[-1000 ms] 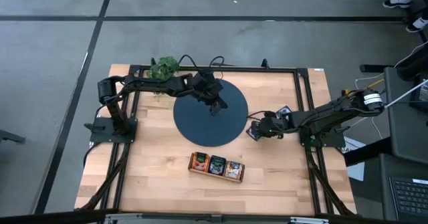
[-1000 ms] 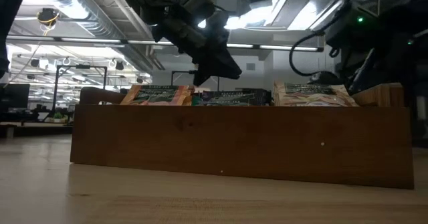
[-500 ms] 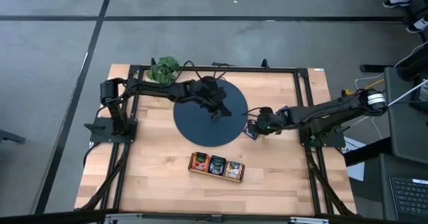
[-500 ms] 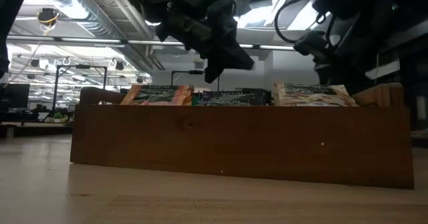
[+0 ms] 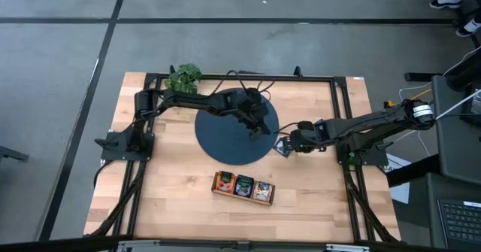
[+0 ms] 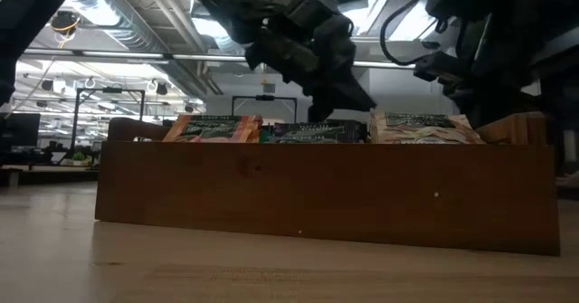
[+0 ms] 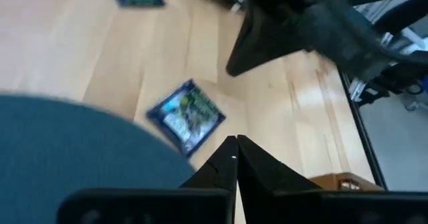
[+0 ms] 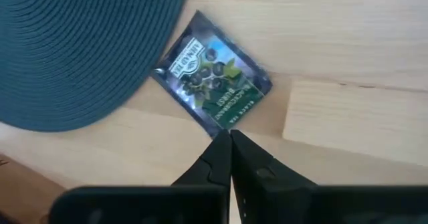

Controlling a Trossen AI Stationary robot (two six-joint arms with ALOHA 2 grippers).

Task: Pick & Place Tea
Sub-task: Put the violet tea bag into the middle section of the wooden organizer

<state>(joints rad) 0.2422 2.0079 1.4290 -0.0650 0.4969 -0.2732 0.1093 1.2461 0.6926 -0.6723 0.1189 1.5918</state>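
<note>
A dark tea sachet (image 8: 212, 80) with blue-green print lies flat on the wood, just off the right rim of the round dark mat (image 5: 225, 143). My right gripper (image 8: 229, 138) hangs shut above the sachet's near edge with nothing between its fingers. My left gripper (image 7: 235, 144) is also shut and empty. It reaches across the mat's right part (image 5: 259, 128) and points toward the same sachet (image 7: 186, 116). A second dark sachet (image 5: 318, 124) lies farther right. More sachets stand in the brown tray (image 5: 243, 186).
A green plant (image 5: 184, 75) stands at the table's far left. The tray (image 6: 326, 190) lies near the front edge, below the mat. A black frame (image 5: 342, 116) runs round the table, and the two arms' grippers are close together by the mat's right rim.
My left gripper has travelled across the mat toward the table's right edge and sunk a little, ending close to the right gripper. My right gripper has risen above the dark sachet, which stays flat on the wood beside the mat.
</note>
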